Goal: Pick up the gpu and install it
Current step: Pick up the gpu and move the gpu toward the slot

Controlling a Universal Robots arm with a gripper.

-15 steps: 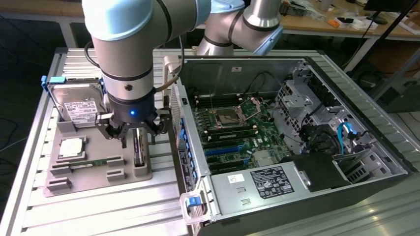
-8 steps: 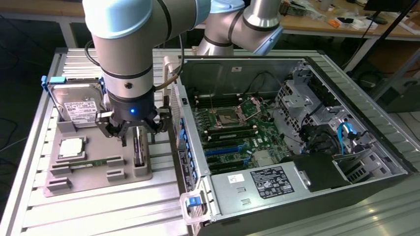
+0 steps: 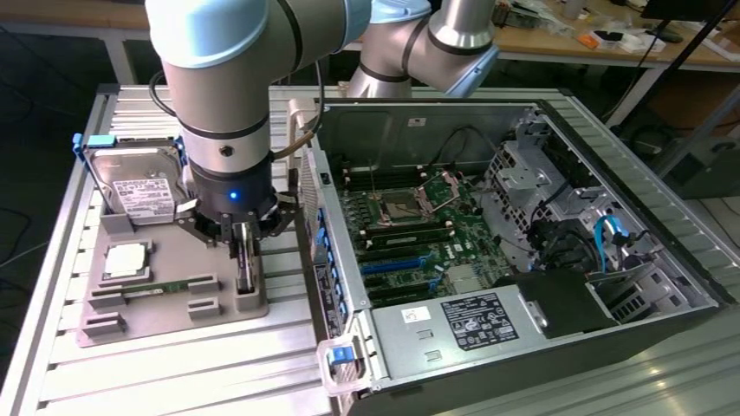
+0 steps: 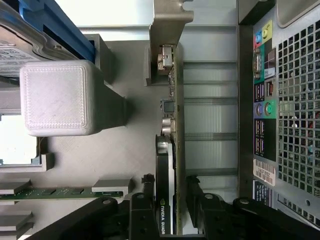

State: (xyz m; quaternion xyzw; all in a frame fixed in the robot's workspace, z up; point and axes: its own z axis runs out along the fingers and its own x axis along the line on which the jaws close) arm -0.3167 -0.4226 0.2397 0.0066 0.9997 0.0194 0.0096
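Note:
The gpu (image 3: 245, 276) stands on edge in a slot of the grey holder tray (image 3: 162, 325), left of the open computer case in the exterior view. In the wrist view the gpu (image 4: 172, 125) is a thin dark card with a black shroud and a pale metal bracket (image 4: 170, 20) at its far end. My gripper (image 3: 243, 247) hangs straight over it. Its black fingers (image 4: 148, 187) straddle the shroud end of the card, one on each face, with the gripper (image 4: 170, 185) open and only narrow gaps at the sides.
The open computer case (image 3: 647, 269) shows its motherboard with blue expansion slots (image 3: 399, 264); its rear panel (image 4: 280, 125) lies close beside the card. The tray also holds a silver hard drive (image 3: 139, 186), a processor (image 3: 125, 260) and a green memory stick (image 3: 162, 286). A grey post (image 4: 55, 97) rises nearby.

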